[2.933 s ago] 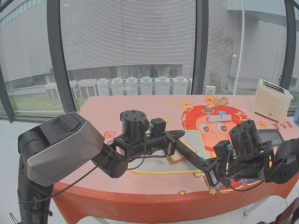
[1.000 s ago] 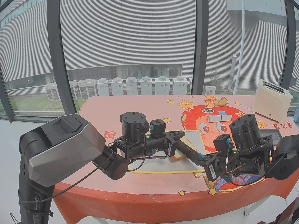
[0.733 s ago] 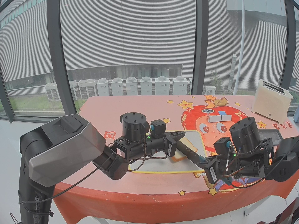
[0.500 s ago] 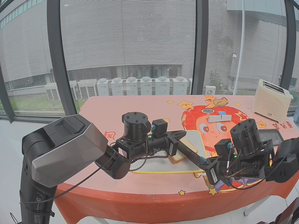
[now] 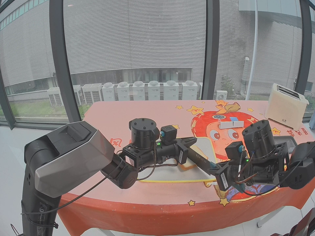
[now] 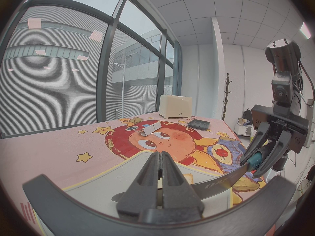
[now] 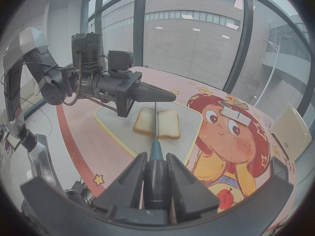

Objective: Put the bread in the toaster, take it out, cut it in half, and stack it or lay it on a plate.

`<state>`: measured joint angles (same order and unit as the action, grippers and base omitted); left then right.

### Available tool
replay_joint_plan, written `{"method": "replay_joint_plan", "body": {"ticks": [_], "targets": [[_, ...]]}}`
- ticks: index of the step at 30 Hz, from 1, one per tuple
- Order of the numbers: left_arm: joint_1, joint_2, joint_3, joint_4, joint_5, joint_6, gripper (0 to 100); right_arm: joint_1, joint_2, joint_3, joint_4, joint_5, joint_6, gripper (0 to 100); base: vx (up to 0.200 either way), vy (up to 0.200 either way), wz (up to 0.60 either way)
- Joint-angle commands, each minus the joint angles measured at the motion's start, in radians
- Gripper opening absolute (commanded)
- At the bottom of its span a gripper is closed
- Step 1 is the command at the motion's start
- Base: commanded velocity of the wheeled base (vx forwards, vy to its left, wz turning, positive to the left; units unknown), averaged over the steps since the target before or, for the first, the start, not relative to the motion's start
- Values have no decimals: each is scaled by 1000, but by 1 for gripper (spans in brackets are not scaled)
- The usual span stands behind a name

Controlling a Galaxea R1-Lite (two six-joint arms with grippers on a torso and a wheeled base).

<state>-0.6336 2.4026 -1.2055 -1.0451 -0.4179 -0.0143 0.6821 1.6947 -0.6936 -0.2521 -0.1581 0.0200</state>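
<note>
A slice of bread [image 5: 200, 154] [image 7: 168, 123] lies on the white, yellow-rimmed cutting board [image 5: 164, 174] [image 7: 121, 125]. My right gripper [image 5: 216, 171] [image 7: 156, 163] is shut on a knife's teal handle [image 6: 255, 161]. The knife blade [image 5: 197, 158] [image 6: 216, 184] stands edge-down across the middle of the bread, with one half showing on each side. My left gripper [image 5: 193, 140] [image 6: 160, 156] [image 7: 171, 98] is shut, its tip just above the bread's far edge and the blade; contact cannot be told. The cream toaster [image 5: 285, 105] [image 6: 175, 106] stands at the table's far right corner.
A black tray [image 5: 286, 143] [image 6: 198, 124] lies near the toaster, behind my right arm. Two small white blocks [image 5: 231, 124] sit on the cartoon face printed on the orange tablecloth. The table's left half has free room.
The right gripper has slid the knife back and forth a little across the bread. The left arm has edged slightly rightward, its gripper staying over the bread.
</note>
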Motion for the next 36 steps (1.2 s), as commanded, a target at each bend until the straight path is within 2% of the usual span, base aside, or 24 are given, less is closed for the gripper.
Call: {"method": "replay_joint_plan", "body": {"ticks": [1, 8, 11, 15, 21, 36], "targets": [[0, 27, -3, 4, 1, 0, 0, 0, 5, 26, 2, 0, 0, 0, 0, 0, 0], [-5, 24, -9, -1, 1, 0, 0, 0, 3, 36, -3, 2, 0, 0, 0, 0, 0], [-3, 10, -16, -38, 1, -1, 0, 0, 0, 23, -3, 2, 1, 0, 0, 0, 0], [0, -48, -14, -41, 1, -3, 0, 4, 0, 13, -3, 0, 35, 0, 0, 0, 0], [-6, -79, 1, -42, 1, -3, 0, 5, -1, 3, -3, 0, 41, 0, 0, 0, 0], [-6, 6, 43, -56, 1, 7, 0, 2, -6, -1, -3, 2, 44, 0, 0, 0, 0]]}}
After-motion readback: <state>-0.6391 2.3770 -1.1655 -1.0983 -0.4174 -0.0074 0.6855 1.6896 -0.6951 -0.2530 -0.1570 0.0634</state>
